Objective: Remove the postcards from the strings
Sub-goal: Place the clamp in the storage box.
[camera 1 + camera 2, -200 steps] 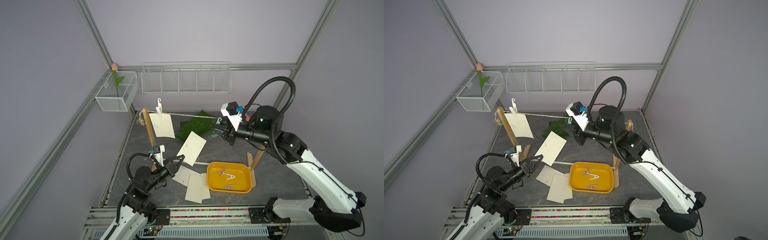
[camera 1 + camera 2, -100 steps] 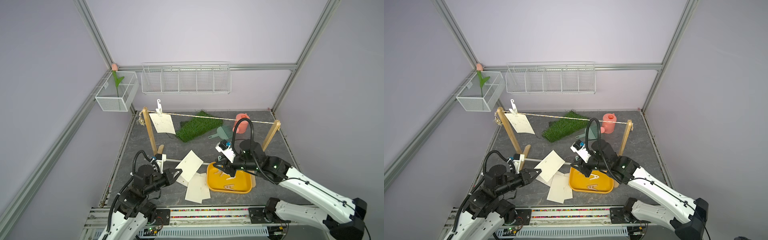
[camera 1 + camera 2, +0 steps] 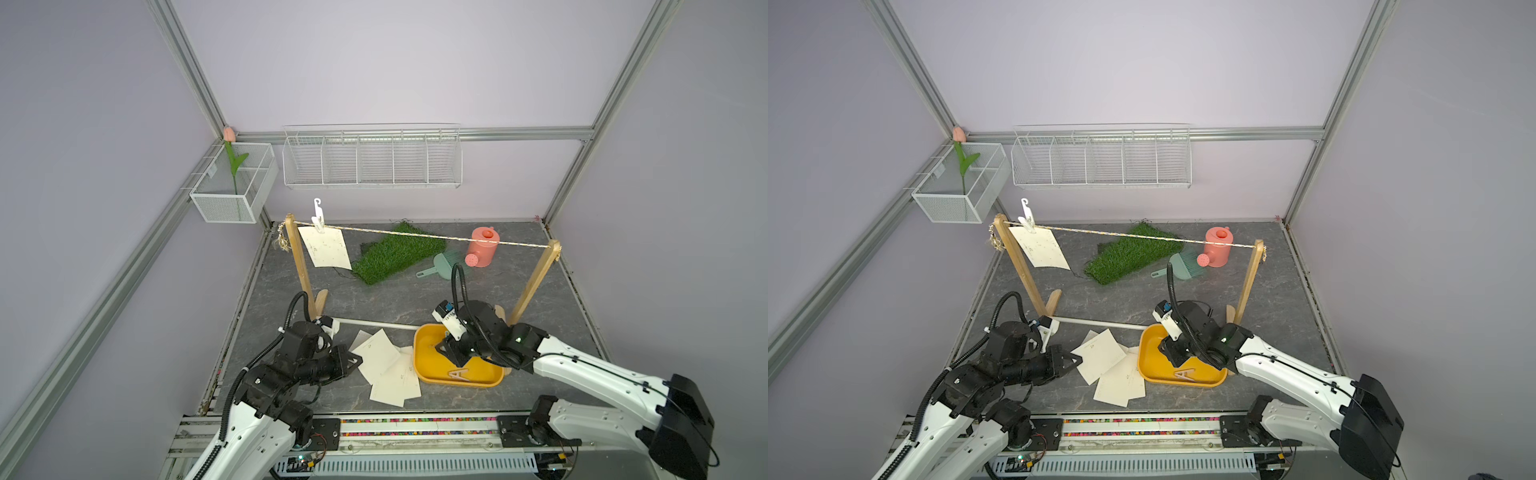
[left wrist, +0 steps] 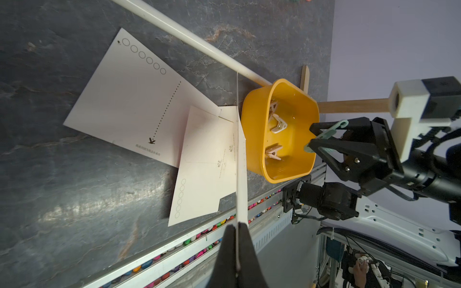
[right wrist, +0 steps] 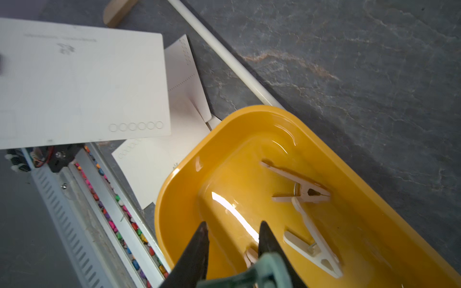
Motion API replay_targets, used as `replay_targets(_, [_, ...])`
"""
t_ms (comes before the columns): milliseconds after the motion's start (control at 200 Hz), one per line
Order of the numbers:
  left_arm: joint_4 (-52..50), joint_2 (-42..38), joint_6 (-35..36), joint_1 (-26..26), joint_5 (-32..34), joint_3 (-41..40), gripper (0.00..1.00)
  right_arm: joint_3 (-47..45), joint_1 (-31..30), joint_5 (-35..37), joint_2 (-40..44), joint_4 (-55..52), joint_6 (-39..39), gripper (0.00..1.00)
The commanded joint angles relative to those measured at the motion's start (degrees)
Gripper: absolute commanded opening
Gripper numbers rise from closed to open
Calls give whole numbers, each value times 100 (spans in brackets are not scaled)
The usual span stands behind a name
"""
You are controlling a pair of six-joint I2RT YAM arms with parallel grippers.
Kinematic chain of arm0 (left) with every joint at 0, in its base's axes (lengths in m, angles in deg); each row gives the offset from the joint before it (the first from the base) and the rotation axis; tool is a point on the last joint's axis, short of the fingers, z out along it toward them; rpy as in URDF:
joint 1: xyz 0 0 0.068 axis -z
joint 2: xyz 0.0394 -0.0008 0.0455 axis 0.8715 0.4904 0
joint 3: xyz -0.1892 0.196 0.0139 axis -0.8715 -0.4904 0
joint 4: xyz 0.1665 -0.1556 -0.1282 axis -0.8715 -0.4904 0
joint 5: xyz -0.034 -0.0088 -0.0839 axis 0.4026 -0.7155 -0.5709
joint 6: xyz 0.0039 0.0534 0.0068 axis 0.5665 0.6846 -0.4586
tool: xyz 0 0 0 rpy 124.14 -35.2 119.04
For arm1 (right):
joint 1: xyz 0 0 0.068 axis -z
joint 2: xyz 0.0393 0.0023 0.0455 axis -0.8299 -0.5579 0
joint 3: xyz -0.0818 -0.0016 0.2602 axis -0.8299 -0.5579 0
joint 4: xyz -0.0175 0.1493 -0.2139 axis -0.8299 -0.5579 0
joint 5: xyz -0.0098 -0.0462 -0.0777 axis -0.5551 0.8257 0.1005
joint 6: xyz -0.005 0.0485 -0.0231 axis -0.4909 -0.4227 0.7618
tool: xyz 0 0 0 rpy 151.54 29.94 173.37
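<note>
One postcard (image 3: 323, 247) hangs from the string (image 3: 436, 238) at its left end, pinned by a white clothespin (image 3: 318, 216). My left gripper (image 3: 355, 362) is shut on another postcard (image 3: 376, 353), held low over loose postcards (image 3: 395, 382) lying on the floor. That held card shows edge-on (image 4: 240, 174) in the left wrist view, clamped between the shut jaws (image 4: 237, 225). My right gripper (image 3: 442, 347) hovers over the yellow tray (image 3: 428, 370). A green clothespin (image 4: 329, 129) sits between its fingers, whose tips (image 5: 233, 224) stand slightly apart.
White clothespins (image 5: 304, 192) lie in the tray. Two wooden posts (image 3: 301, 266) (image 3: 534, 282) carry the string, joined by a white rod (image 3: 374, 324) on the floor. Green turf (image 3: 390, 257), a teal brush (image 3: 442, 266) and a pink watering can (image 3: 482, 247) lie behind.
My right arm has come down from the string to the yellow tray with the green clothespin. My left gripper has lowered its postcard toward the pile on the floor.
</note>
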Motion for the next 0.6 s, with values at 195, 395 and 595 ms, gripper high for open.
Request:
replay_targets(195, [-1115, 701, 872, 29, -92, 828, 0, -30, -47, 606, -368, -33, -307, 64])
replay_targets(395, [-1885, 1042, 1164, 24, 292, 1293, 0, 23, -41, 781, -308, 5, -208, 72])
replay_targets(595, [-1935, 1320, 1141, 30, 449, 1283, 0, -34, -42, 881, -105, 75, -92, 72])
